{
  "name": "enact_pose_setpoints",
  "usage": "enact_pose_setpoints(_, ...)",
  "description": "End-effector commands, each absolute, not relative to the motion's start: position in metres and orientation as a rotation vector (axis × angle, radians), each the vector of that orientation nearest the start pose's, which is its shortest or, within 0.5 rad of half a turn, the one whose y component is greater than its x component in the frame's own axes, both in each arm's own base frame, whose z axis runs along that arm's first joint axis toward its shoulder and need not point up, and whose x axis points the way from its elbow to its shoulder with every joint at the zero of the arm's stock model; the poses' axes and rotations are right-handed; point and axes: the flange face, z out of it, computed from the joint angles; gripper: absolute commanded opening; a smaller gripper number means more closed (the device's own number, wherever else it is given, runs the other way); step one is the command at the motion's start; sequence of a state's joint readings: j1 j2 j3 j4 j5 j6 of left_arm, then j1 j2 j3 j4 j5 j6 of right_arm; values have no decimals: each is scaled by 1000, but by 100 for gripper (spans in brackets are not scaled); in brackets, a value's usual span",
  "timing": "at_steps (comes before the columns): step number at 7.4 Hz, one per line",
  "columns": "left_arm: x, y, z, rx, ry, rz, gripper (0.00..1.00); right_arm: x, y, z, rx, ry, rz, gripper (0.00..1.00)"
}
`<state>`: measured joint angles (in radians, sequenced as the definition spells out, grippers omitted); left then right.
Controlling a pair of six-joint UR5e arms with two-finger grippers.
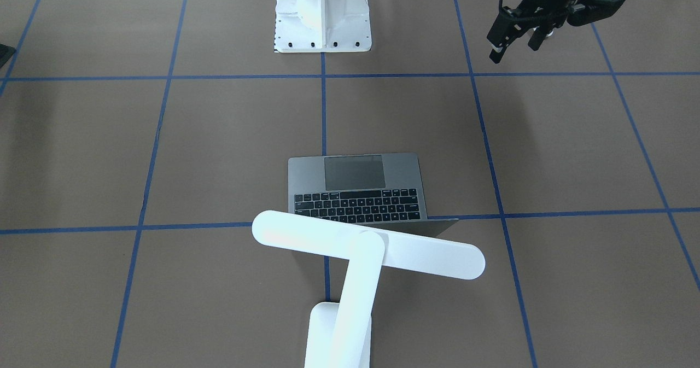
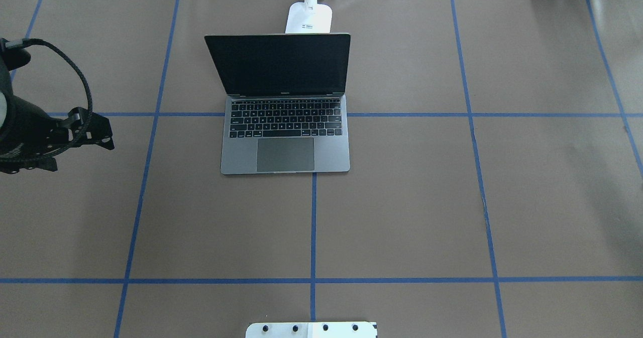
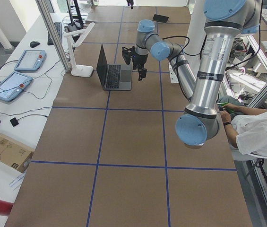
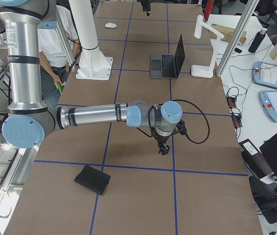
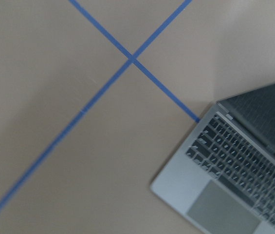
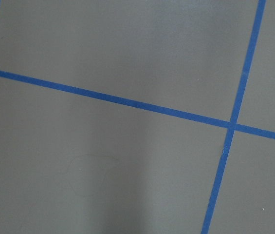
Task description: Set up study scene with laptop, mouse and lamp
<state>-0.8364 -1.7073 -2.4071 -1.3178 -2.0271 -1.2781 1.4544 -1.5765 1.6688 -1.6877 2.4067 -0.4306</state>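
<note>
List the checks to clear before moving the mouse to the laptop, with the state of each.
1. Slim grey metal laptop open, keyboard toward the robot: ok.
2. All-white desk lamp standing behind the laptop's screen: ok.
3. Small white oval mouse beside the laptop: not ok; it lies far off toward the table's end on the robot's left.
4. Left gripper open and empty: ok.
5. Right gripper open or shut: open; it hangs above bare table, away from the laptop.
</note>
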Motion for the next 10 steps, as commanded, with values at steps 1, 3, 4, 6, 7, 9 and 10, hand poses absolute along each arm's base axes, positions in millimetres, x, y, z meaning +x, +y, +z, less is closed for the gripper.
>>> enact_pose_setpoints(1, 178, -367, 277, 94, 798, -221, 100, 17, -470, 701, 99, -868, -706, 99)
enact_pose_setpoints(3, 160, -372, 278, 124, 794, -231, 100, 28, -443, 759, 33, -931, -788, 99)
enact_pose_setpoints(4, 158, -370, 273, 134, 802, -229, 100, 29, -427, 783, -26, -983, -861, 99)
enact_pose_setpoints(6, 159, -371, 265, 148, 818, -227, 100, 38, -390, 803, -136, -1077, -872, 99)
enact_pose_setpoints(7, 156, -367, 257, 161, 833, -225, 100, 36, -375, 815, -186, -1093, -857, 98)
enact_pose_setpoints(9, 156, -368, 256, 164, 832, -226, 100, 32, -343, 851, -271, -1130, -838, 92)
enact_pose_setpoints(10, 155, -366, 252, 171, 840, -225, 100, 32, -334, 857, -285, -1137, -833, 86)
